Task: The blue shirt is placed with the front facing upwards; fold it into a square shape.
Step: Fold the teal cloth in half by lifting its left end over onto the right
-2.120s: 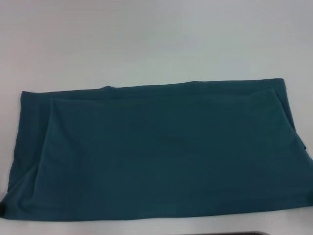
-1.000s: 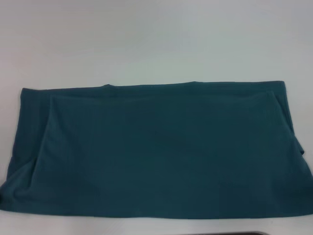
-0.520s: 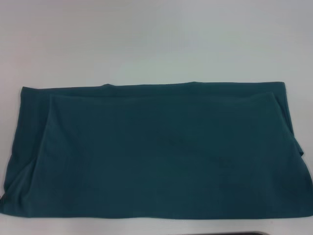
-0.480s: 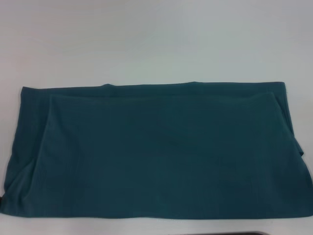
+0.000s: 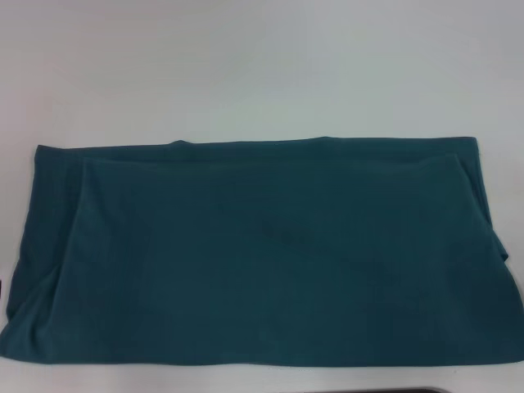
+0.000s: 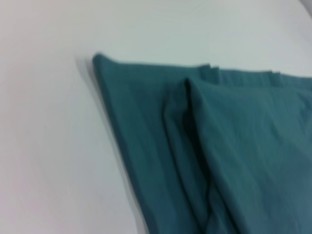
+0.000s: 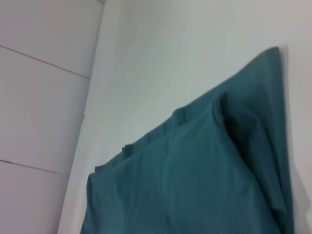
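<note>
We can't see either gripper anywhere, but their fingers stand partly open. The blue shirt [image 5: 262, 254] runs off the head view's right edge, both wrist views crop it too, and any print is hidden, only plain fabric showing.

Bare white table [image 5: 262, 65] beyond blue shirt [image 5: 262, 254]; nothing standing around its edges.

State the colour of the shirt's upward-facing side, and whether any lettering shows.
Plain dark teal-blue; no lettering shows on the blue shirt. It shows best in the head view.
</note>
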You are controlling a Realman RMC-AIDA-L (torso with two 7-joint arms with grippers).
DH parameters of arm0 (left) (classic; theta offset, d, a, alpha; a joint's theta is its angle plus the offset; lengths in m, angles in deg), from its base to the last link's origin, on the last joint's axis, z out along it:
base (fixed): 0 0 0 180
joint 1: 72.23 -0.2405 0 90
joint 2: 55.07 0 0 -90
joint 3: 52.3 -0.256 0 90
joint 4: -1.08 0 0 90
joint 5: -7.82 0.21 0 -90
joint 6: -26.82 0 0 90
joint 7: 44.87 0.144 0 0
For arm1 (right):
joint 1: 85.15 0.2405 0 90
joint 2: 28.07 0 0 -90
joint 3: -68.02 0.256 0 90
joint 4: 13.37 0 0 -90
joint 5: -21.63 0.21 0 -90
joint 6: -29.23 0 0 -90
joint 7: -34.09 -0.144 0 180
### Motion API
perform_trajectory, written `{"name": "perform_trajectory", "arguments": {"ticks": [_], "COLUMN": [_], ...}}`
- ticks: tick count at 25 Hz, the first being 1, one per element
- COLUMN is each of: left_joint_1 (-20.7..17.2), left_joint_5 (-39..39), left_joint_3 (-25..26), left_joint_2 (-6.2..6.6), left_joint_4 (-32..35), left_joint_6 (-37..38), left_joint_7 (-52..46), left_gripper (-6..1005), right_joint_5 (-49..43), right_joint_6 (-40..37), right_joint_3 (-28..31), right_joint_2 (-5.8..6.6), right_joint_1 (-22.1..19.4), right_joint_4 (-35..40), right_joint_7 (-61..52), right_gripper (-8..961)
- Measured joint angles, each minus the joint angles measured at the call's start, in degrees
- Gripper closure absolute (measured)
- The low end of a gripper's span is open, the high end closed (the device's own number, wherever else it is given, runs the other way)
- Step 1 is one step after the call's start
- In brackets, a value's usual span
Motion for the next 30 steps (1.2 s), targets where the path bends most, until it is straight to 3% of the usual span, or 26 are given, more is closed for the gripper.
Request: {"name": "perform_trajectory", "arguments": {"ticks": [1,4,9,22,28,30], "left_joint_1": [0.2,1.7,3.7,5.5,5.7,5.7], "left_joint_5": [0.0,-0.4,-5.6,-18.2,-20.2,-20.8], "left_joint_3": [0.1,0.5,0.9,0.6,0.8,0.8], "left_joint_2": [-0.04,-0.48,-0.70,-2.30,-3.49,-3.71], "left_joint_4": [0.0,0.1,1.3,5.2,5.5,5.5], "left_joint_6": [-0.1,-0.6,0.0,0.0,-1.8,-2.6], "left_joint_7": [0.0,0.0,-0.1,0.6,2.5,2.9], "left_gripper": [695,476,309,128,132,134], "right_joint_5": [0.0,0.1,0.2,4.7,6.4,7.6], "right_joint_6": [-0.2,-0.6,-0.7,3.6,5.9,6.3], "right_joint_3": [0.5,1.8,2.6,3.4,3.5,3.5], "right_joint_2": [0.03,0.16,0.22,-1.05,-2.29,-2.49], "right_joint_1": [0.1,0.7,2.6,5.7,6.4,6.4], "right_joint_4": [0.1,0.3,0.3,-0.4,-0.4,-0.4], "right_joint_7": [0.1,0.7,2.2,9.1,12.4,13.0], "right_gripper": [491,490,460,332,109,89]}}
